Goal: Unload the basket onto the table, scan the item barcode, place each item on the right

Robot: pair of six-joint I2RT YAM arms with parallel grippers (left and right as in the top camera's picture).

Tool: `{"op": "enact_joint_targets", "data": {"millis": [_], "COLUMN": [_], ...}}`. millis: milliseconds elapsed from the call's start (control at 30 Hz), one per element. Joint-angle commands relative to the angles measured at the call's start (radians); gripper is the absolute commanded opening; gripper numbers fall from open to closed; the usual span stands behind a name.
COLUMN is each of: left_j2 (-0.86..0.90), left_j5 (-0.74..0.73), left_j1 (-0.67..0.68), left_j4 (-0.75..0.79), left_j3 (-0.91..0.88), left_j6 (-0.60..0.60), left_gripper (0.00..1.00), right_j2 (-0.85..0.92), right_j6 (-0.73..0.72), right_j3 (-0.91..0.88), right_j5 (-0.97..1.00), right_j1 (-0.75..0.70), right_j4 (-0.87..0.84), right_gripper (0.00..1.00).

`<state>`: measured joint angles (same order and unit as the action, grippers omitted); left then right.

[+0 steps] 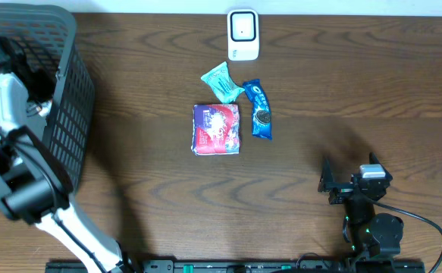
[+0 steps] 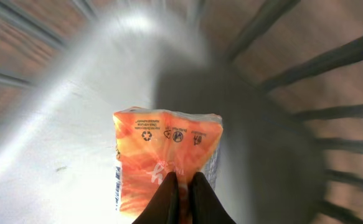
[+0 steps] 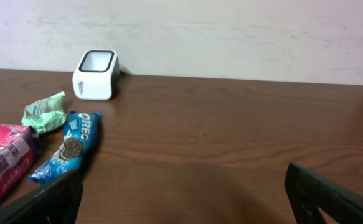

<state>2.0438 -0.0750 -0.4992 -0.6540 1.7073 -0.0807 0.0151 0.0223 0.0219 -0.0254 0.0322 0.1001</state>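
Closest to the lens: left gripper [image 2: 183,182], jaws pressed together on the near edge of an orange packet [image 2: 162,143], inside the basket [image 1: 73,114] at the left far corner of the tabletop [image 1: 372,91]. Packet extending away from the fingertips. Recycling marks readable on the upper face, no barcode visible there.

Risks, judged only:
- Thin pinch on slick film at one edge, so possible slip or swing on the lift.
- Possible snag on the basket wall or rim on the way out, given the arm deep inside.
- Barcode face unknown, so possible failed read from showing the wrong side. Likely need for a turn of the wrist.

Middle of the tabletop: purple pouch [image 1: 217,129], green packet [image 1: 222,81] and blue cookie pack [image 1: 258,110], close together and well apart from the basket. Scanner [image 1: 243,34] at the far edge, centre, just beyond that cluster. Possible brushing of the cluster by a low-hanging packet on the way across.

Right near corner: right gripper [image 3: 184,202] spread wide, holding nothing, well apart from everything else.
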Motion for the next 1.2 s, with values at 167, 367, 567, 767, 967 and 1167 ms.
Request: {"op": "enact_joint_targets", "data": {"millis": [167,367,567,767,967,1167], "left_j2": [-0.442,-0.682,-0.781,-0.738,-0.709,-0.663], "left_j5": [-0.034,-0.337,-0.384,-0.079,0.371,0.455], "left_j1": [0.0,0.032,0.294,0.486,0.45,0.282], "left_j4": [0.039,0.098,0.103,0.028,0.01,-0.032], "left_j3": [0.013,0.013,0.012,0.012,0.012,0.012], "left_j6": [-0.161,-0.249,-0.308,-0.271,-0.268,-0.261], "left_gripper": [0.07,0.07,0.07,0.08,0.64,0.77], "right_j2": [-0.004,-0.004,-0.004,-0.004,-0.004,-0.004], "right_j6": [-0.006,-0.006,-0.006,-0.006,-0.006,-0.006], "right_j3": [-0.004,-0.004,-0.004,-0.004,-0.004,-0.004], "right_j5": [0.009,0.008,0.009,0.009,0.008,0.008], "right_j1": [-0.006,-0.006,-0.006,-0.006,-0.006,-0.006], "right_j4": [0.0,0.0,0.0,0.0,0.0,0.0], "right_gripper": [0.99,0.99,0.99,0.99,0.99,0.99]}}
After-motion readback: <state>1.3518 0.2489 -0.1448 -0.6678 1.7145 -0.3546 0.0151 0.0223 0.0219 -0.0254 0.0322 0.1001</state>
